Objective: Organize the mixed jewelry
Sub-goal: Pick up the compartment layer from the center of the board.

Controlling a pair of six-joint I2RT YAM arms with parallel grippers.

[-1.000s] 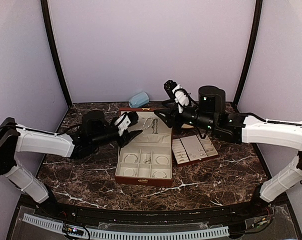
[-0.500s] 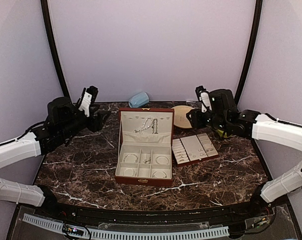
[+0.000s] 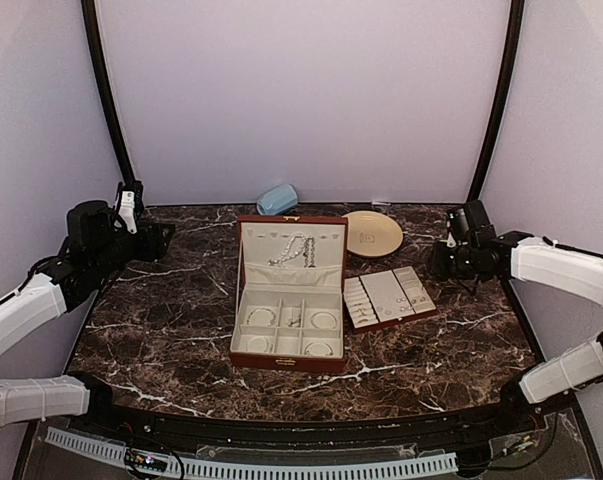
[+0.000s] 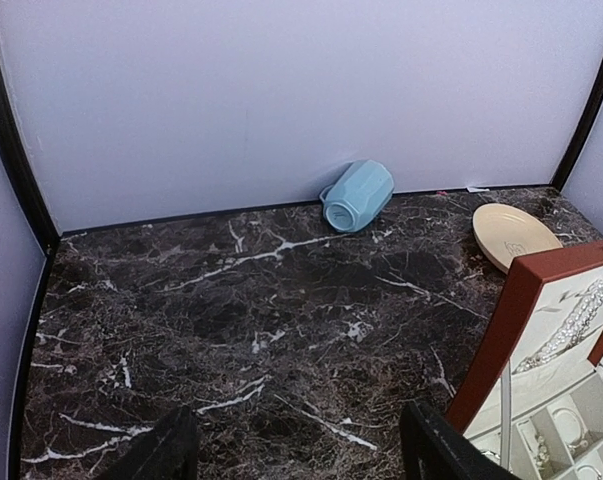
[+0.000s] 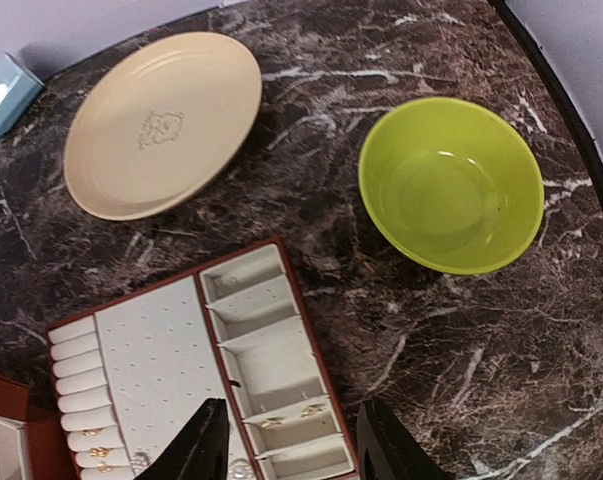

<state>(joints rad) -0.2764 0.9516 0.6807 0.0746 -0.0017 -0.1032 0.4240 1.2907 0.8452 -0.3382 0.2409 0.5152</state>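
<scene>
Left arm [image 3: 21,310] and right arm [image 3: 566,268] have white shells, black joints; the left end effector [image 4: 301,455] is black.

Left arm [image 3: 26,305] and right arm [image 3: 566,268] bend outward, left tool [image 4: 301,450] and right tool [image 5: 293,440] both gaping, holding nothing.

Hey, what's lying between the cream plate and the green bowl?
Nothing. The right wrist view shows only bare dark marble tabletop between the plate and the green bowl.
</scene>
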